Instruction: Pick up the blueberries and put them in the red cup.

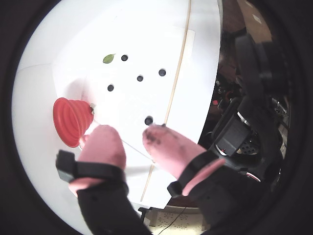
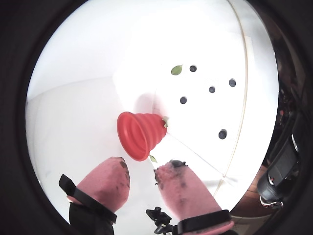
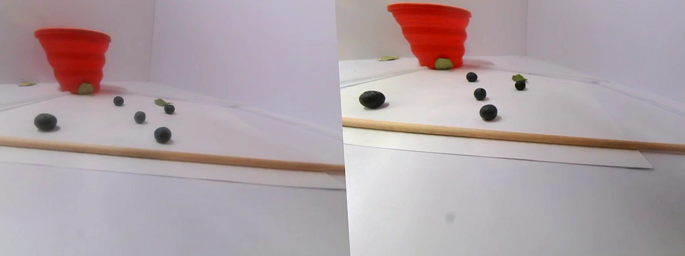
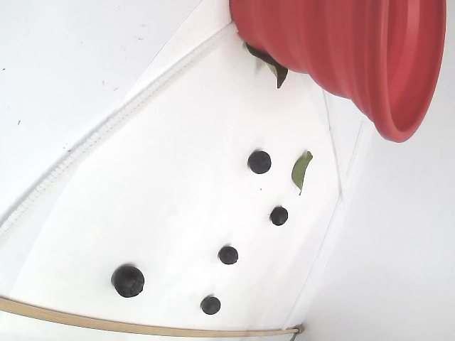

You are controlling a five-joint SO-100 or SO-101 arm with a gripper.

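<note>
Several blueberries lie scattered on white paper; the largest one [image 1: 148, 120] shows in a wrist view just beyond my right fingertip, and it lies near the stick in the stereo pair view [image 3: 46, 122] and the fixed view [image 4: 128, 280]. Smaller blueberries [image 2: 212, 89] lie farther out. The red cup [image 1: 72, 121] stands upright with its rim up [image 3: 75, 57], left of the berries. My gripper [image 1: 132, 139] hovers well above the table, open, its pink fingers [image 2: 115, 171] holding nothing. In another wrist view the gripper [image 2: 142, 169] sits just below the red cup [image 2: 142, 133].
A thin wooden stick [image 3: 132, 153] lies across the paper's near edge. One green leaf [image 1: 108, 58] lies among the berries, another [image 3: 85, 88] at the cup's base. White walls [image 3: 237, 41] stand behind. A dark clamp and cables [image 1: 244, 137] sit off the table edge.
</note>
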